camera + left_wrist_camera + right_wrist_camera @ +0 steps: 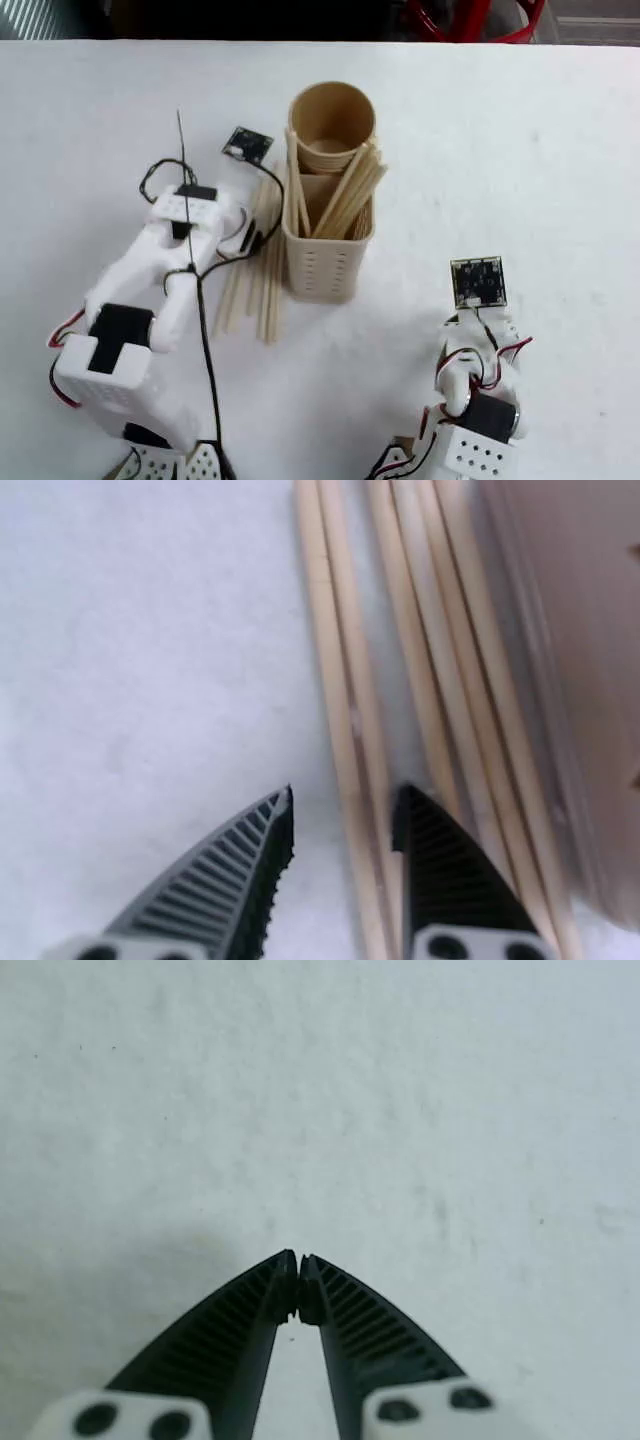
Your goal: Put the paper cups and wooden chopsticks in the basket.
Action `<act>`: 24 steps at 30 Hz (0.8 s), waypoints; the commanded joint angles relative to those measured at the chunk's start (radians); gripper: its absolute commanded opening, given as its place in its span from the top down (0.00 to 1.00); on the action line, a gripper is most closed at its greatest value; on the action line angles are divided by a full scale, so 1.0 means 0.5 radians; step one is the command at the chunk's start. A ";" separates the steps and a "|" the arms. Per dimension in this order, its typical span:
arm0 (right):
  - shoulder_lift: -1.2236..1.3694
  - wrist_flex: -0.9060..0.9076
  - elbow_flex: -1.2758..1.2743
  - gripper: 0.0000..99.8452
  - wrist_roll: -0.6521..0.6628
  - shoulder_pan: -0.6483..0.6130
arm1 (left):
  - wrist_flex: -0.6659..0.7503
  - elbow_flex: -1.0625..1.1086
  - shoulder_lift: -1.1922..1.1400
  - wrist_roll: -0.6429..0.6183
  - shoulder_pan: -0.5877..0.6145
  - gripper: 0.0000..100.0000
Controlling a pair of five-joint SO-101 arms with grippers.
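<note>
While left pincer (346, 794) straddles perhaps two chopsticks (342, 680), right pincer (298, 1262) sits closed.

A beige basket (325, 268) with small holes in its walls is standing upright on the white bench (530, 150). A stack of tan paper cups (332, 118) is sitting mouth-up in its far end, rising above the rim. Several wooden chopsticks (350, 195) are leaning inside the basket against the cups. More loose chopsticks (255, 280) are lying flat on the bench, side by side, just beside the basket's left wall.
</note>
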State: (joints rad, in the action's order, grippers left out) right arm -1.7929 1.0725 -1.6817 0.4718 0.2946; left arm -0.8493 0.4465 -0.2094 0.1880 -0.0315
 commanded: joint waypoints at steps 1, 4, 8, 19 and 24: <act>-0.005 0.011 -0.018 0.98 0.003 0.017 | -0.018 -0.104 0.005 -0.018 0.072 0.85; -0.005 0.011 -0.018 0.98 0.003 0.017 | -0.018 -0.092 0.005 -0.018 0.048 0.86; -0.005 0.011 -0.018 0.98 0.003 0.017 | -0.058 -0.107 -0.008 -0.006 0.023 0.86; -0.005 0.011 -0.018 0.98 0.003 0.017 | -0.086 -0.110 -0.011 -0.006 0.023 0.92; -0.005 0.011 -0.018 0.98 0.003 0.017 | -0.089 -0.110 -0.011 -0.006 0.020 0.92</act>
State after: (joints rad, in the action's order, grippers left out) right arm -1.7929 1.0725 -1.6817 0.4718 0.2946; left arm -0.8907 0.4281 -0.2186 0.1880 -0.0176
